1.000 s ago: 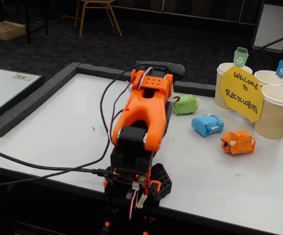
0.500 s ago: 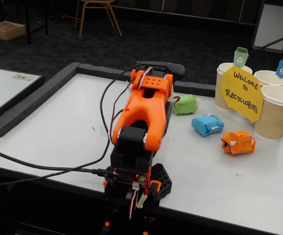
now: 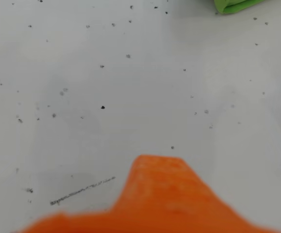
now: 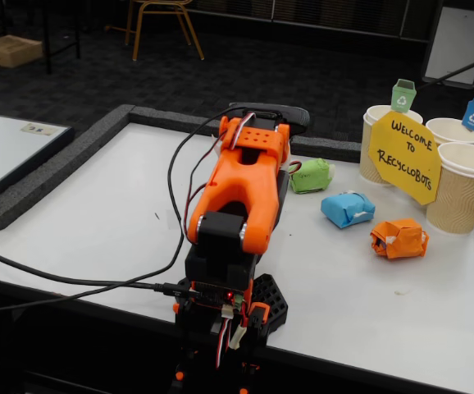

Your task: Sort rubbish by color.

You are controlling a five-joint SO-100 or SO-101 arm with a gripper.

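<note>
White tabletop: three crumpled paper wads, green, blue, orange, to the right of folded orange arm's gripper (finger opening unclear).

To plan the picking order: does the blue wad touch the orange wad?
Apart. The fixed view shows bare white table between the blue wad and the orange wad.

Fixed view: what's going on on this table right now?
Nothing is being handled. The orange arm sits folded over its base. On the white table the green wad, blue wad and orange wad lie loose in a row before three paper cups and a yellow sign. The wrist view shows bare table, a green edge and an orange part of the gripper; the gripper's state isn't readable.
</note>
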